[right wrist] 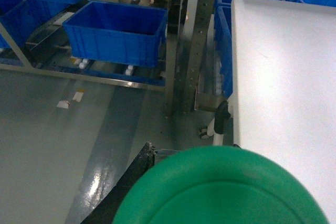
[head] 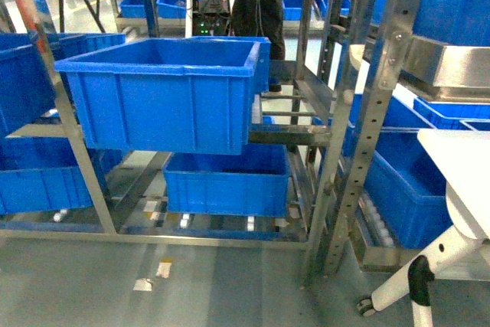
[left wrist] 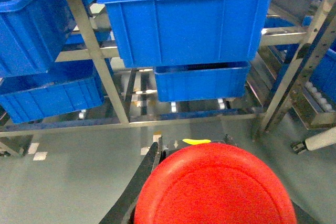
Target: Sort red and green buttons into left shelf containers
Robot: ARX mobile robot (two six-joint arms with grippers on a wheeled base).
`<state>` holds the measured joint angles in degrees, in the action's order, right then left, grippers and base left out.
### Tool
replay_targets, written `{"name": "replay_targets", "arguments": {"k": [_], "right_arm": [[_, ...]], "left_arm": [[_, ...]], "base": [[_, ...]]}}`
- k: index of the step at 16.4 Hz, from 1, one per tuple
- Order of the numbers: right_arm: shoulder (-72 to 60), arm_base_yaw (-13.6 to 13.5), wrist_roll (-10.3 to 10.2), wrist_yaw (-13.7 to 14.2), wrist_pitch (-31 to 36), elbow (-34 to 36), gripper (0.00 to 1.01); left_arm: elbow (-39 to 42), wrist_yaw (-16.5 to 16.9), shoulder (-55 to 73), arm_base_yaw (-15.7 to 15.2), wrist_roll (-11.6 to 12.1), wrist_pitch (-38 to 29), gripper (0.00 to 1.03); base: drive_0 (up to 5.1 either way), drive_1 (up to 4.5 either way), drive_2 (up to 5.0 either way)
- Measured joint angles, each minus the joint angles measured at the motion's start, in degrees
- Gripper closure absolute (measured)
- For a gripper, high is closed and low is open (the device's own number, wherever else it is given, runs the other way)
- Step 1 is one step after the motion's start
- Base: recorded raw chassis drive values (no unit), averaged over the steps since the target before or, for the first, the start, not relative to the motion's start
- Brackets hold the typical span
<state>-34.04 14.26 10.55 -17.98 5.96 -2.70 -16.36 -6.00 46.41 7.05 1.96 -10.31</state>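
- Shelving of steel uprights fills the head view, with a large blue upper bin on its rails and a lower bin beneath and slightly right; neither arm shows in this view.
- In the left wrist view, we see the red button filling the bottom of the frame, its domed cap facing the camera, with one dark finger of the left gripper alongside it. We judge the pincer clamped on the button's body, though the body itself is hidden under the cap.
- In the right wrist view, the green button sits likewise at the bottom edge, a dark finger of the right gripper beside it. We judge this pincer also closed on its button.
- Beyond the green cap, we note a white table at right and grey floor at left.
- Handling, as we judge it: each button is light and rigid, and its smooth rounded cap would be slippery; the dark body below the cap is the better purchase. A short drop into a deep bin should not harm it.
- We judge that both buttons remain well short of the bins, which stand ahead and above the left wrist camera.
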Motion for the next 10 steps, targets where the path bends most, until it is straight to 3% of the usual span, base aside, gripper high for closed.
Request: {"name": "replay_targets", "arguments": {"k": [10], "right_arm": [[0.02, 0.0, 0.0, 0.02, -0.2, 0.0, 0.66]], "left_arm": [[0.0, -0.02, -0.02, -0.02, 0.0, -0.02, 0.76]], "base": [[-5.1, 2.37, 2.4]]}}
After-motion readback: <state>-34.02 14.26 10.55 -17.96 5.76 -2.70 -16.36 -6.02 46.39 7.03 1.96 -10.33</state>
